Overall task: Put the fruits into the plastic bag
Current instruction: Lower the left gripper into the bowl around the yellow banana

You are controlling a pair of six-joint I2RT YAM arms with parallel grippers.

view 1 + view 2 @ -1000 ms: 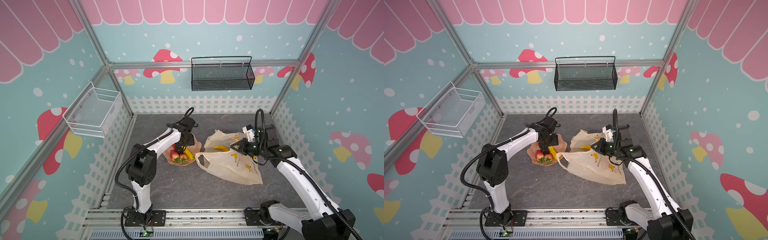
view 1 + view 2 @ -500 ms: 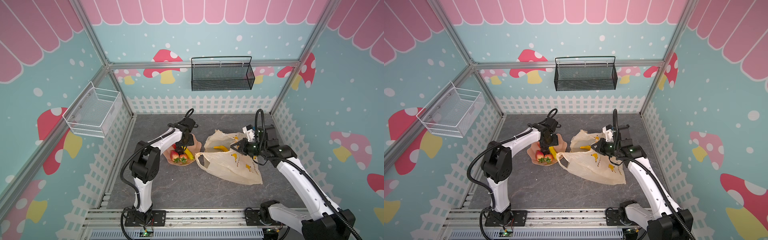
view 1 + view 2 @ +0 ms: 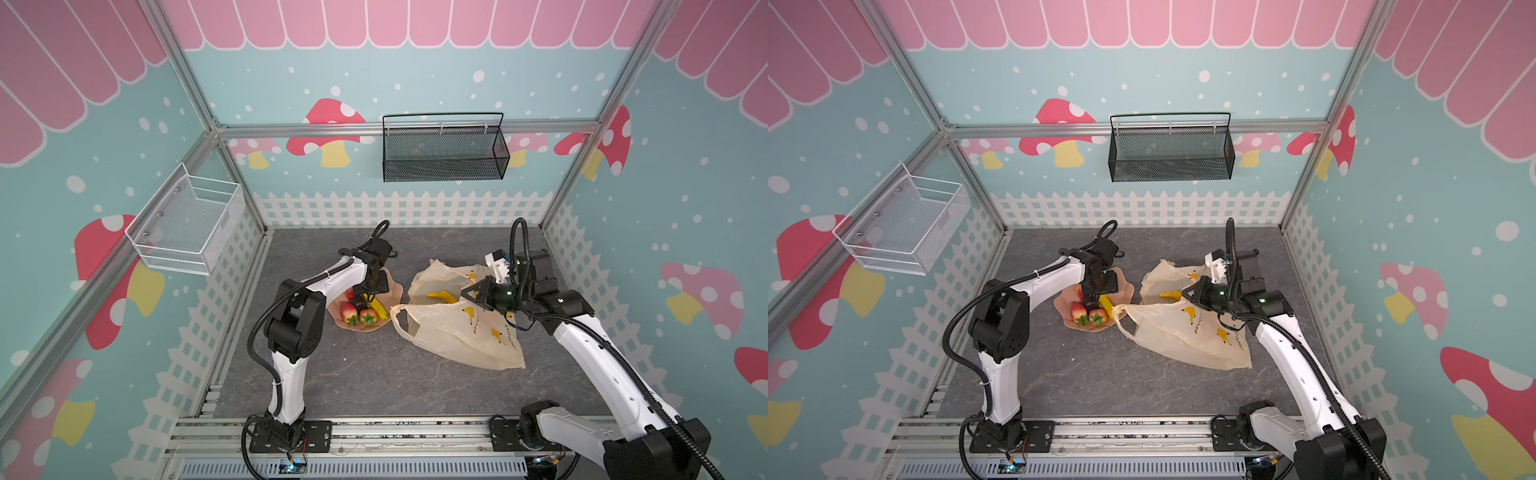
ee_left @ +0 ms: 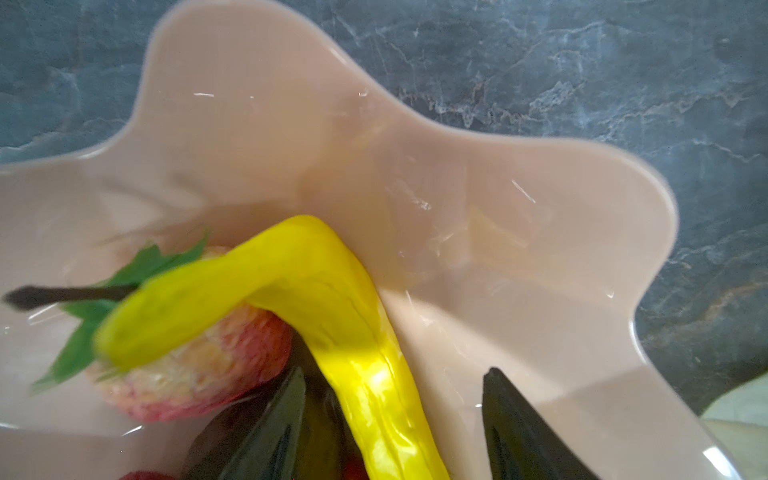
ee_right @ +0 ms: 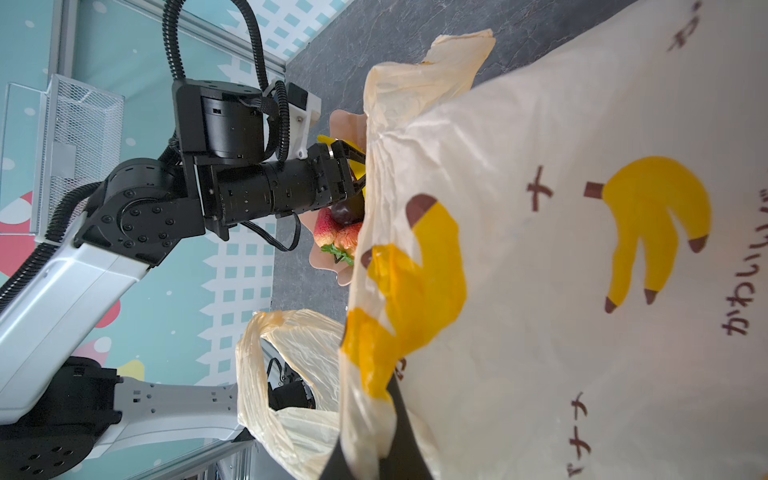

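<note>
Yellow toy banana (image 4: 316, 291) lies in the peach-pink wavy-edged dish (image 4: 249, 104), between the parted fingers of the left gripper (image 4: 395, 374), its length running out ahead of them. The right gripper (image 5: 374, 440) is clamped on the rim of the translucent cream-yellow plastic bag (image 5: 540, 291).

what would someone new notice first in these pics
The bright fruit heaped in the pink dish near the centre catches the eye first: red strawberries and a yellow banana, which the open left gripper straddles. Beside it, the right gripper pinches the banana-print bag open, with another banana already inside.
</note>
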